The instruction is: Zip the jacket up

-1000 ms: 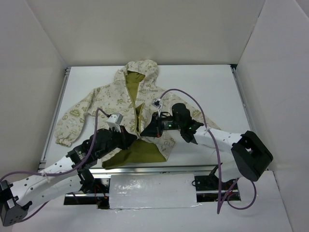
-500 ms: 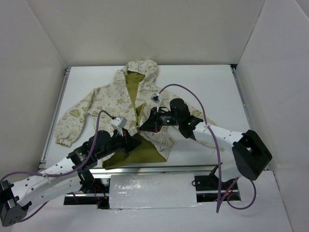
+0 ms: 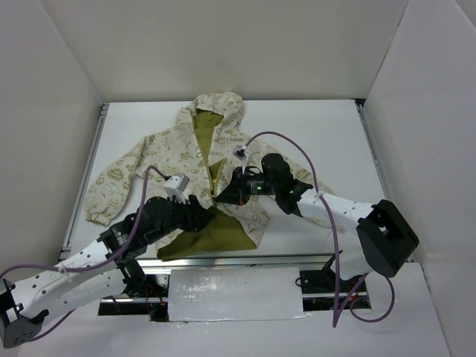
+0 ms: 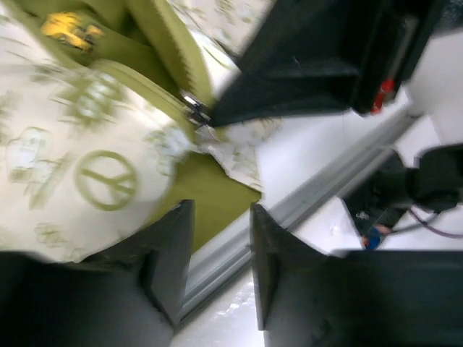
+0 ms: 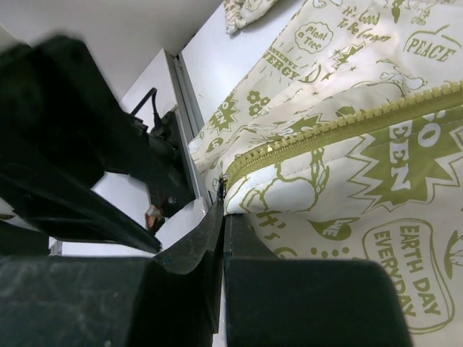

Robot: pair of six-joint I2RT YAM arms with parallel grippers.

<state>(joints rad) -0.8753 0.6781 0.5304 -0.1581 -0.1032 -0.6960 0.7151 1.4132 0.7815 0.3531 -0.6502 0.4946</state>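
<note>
The jacket (image 3: 171, 160) lies flat on the white table, hood at the far end and front partly apart. My right gripper (image 3: 221, 196) is shut on the zipper pull (image 5: 221, 189) near the hem, with the olive zipper teeth (image 5: 325, 134) running away from it. In the left wrist view the slider (image 4: 195, 108) sits at the tip of the right gripper's black body (image 4: 311, 65). My left gripper (image 3: 208, 217) hovers just left of the zipper's lower end. Its fingers (image 4: 170, 260) stand apart with nothing between them, over the jacket's hem (image 4: 79, 159).
Olive cloth (image 3: 216, 234) sticks out under the jacket's hem toward the near edge. A metal rail (image 3: 223, 260) runs along that edge. White walls enclose the table on three sides. Purple cables (image 3: 297, 156) arc over both arms.
My left gripper has let go of the hem and opened, shifting slightly. The right gripper has pulled the zipper pull a little farther up the jacket and stays shut.
</note>
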